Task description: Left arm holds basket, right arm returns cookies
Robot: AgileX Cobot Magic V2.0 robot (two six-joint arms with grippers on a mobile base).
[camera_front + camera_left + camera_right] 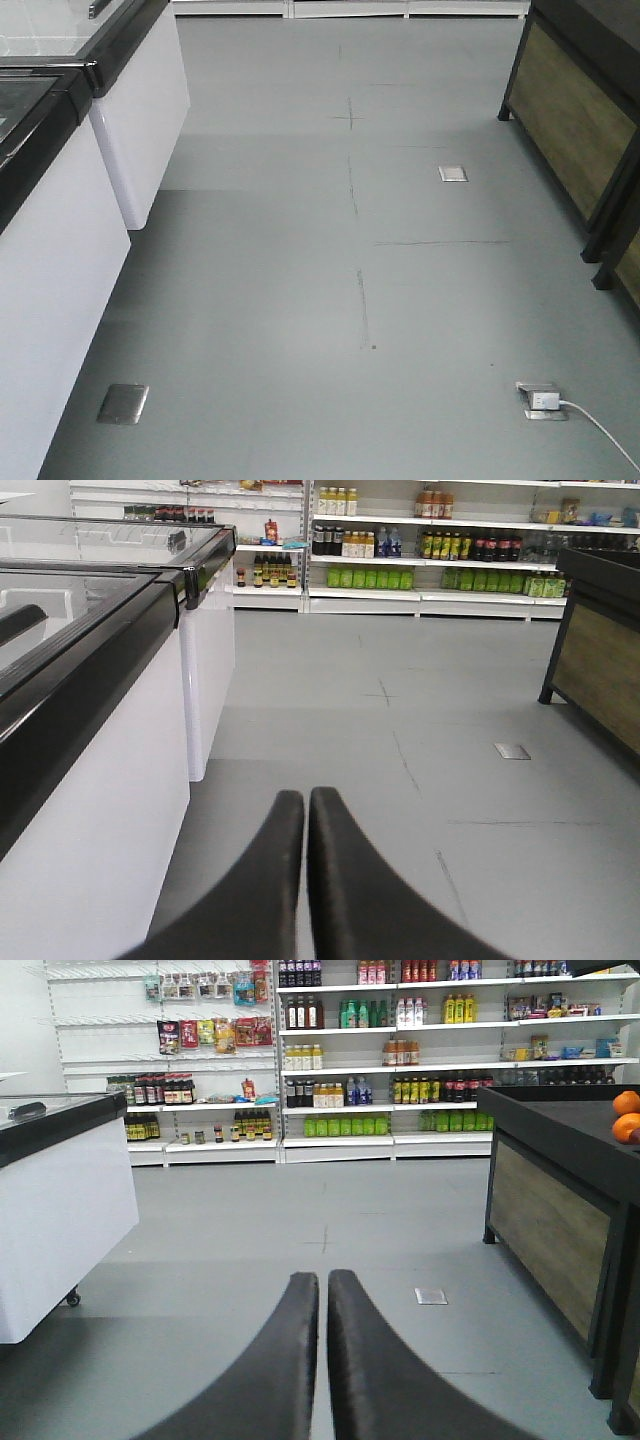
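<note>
My left fingers [280,870] and right fingers [360,1350] are both pressed together on nothing, pointing along the floor [350,300] toward the shelves [380,1060]. No view shows the basket or the cookies, so I cannot tell which arm is nearer; perhaps they lie out of frame.

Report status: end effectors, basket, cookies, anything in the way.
Left end effector shut, empty. Right end effector shut, empty. Basket and cookies not in any view. White freezer cabinet to the left, dark counter to the right.
</note>
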